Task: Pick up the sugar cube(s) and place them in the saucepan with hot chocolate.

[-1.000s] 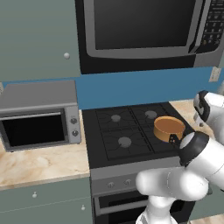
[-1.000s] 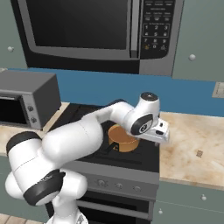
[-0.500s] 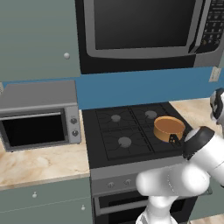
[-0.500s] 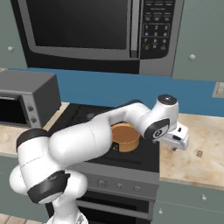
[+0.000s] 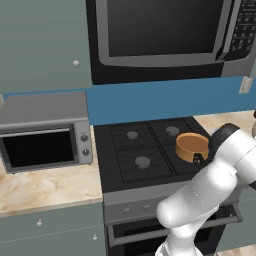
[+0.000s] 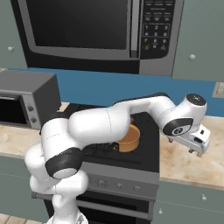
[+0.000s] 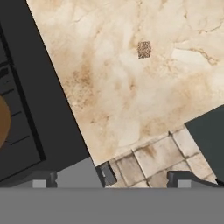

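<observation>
Base views flank stove (image 5: 145,150) — hand view overlooks counter (image 7: 131,87)

A glossy white arm (image 6: 100,127) of thick rounded segments, banded with dark grey joints, ends in a boxy white hand with small dark finger tips (image 7: 107,174).

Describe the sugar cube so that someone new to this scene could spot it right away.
Start at the black stove and go to the marbled beige counter beside it. In the hand view, the sugar cube is a small speckled brown square lying alone on that stone, darker than the pale veining around it.
</observation>
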